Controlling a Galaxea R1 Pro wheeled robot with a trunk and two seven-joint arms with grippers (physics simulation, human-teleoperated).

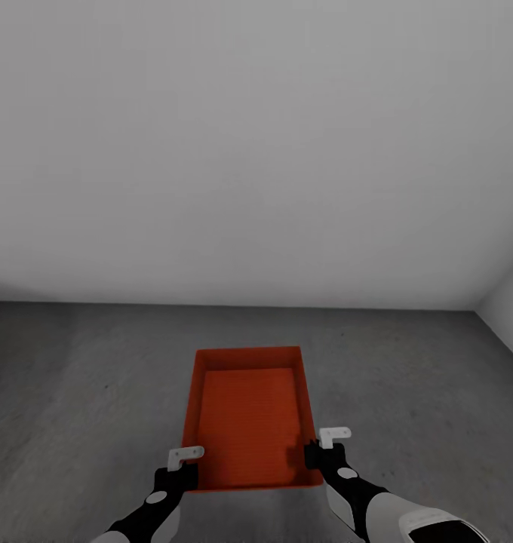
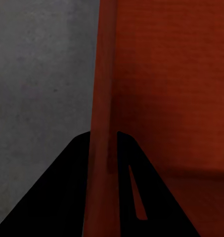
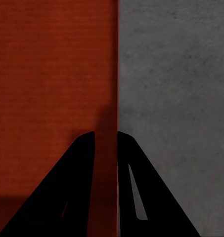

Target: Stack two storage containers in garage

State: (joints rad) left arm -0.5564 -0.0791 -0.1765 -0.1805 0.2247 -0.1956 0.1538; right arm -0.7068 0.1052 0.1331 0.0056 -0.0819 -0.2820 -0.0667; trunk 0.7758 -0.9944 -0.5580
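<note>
1. Both arms reach forward and down from the lower edge of the head view, dark forearms angling inward toward each other.
2. Left gripper (image 1: 182,469) sits low at the left, its white bracket on top. In the left wrist view its two black fingers (image 2: 67,197) straddle the wall of the storage container (image 1: 249,415), pinching it.
3. Right gripper (image 1: 319,452) mirrors it, a shade further forward, white-shelled forearm trailing behind.
4. Right wrist view — black fingers (image 3: 67,197) closed on the container's opposite wall, one either side.
</note>
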